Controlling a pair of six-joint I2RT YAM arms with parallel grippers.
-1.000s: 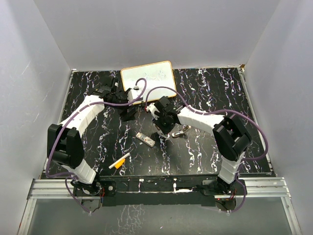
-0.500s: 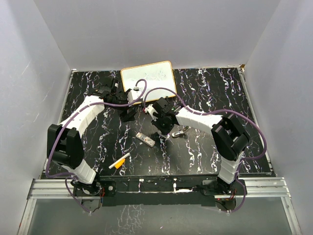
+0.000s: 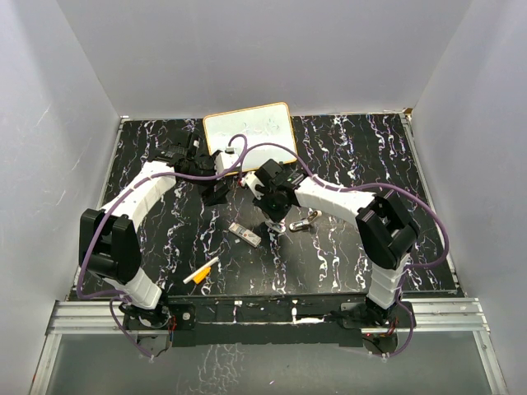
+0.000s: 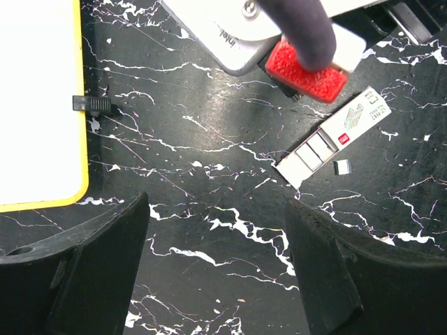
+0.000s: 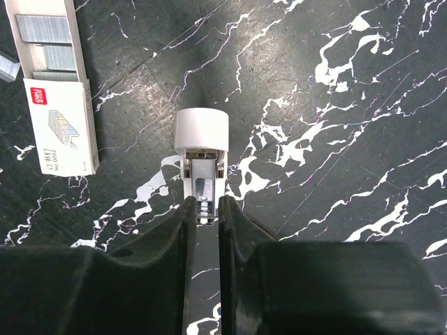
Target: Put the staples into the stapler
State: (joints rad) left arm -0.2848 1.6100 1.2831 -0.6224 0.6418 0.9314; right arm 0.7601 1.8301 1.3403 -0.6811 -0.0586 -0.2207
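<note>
A yellow-framed whiteboard [image 3: 248, 130] lies at the middle of the desk's far edge. The left tool [image 4: 216, 279] hangs just in front of the board's near edge, its fingers spread wide and holding nothing. At mid-desk the right tool [image 5: 203, 209] is closed to a narrow slot on the metal end of the stapler [image 5: 201, 130], whose white cap points away from it. The staples [image 3: 244, 234] lie flat just nearer and to the left, the tray partly out of its sleeve, apart from the stapler. An orange-and-white marker [image 3: 202, 271] lies toward the near edge, left of centre. A small silvery item [image 3: 305, 220] sits right of the right tool.

The desk [image 3: 346, 263] is black with white veining, boxed in by pale walls.

From above, the right arm [image 3: 329, 196] hides part of the stapler. The left wrist view alone shows a small black piece [image 4: 92, 104] against the whiteboard's frame and a loose staple clump [image 4: 341, 166] beside the staples.
</note>
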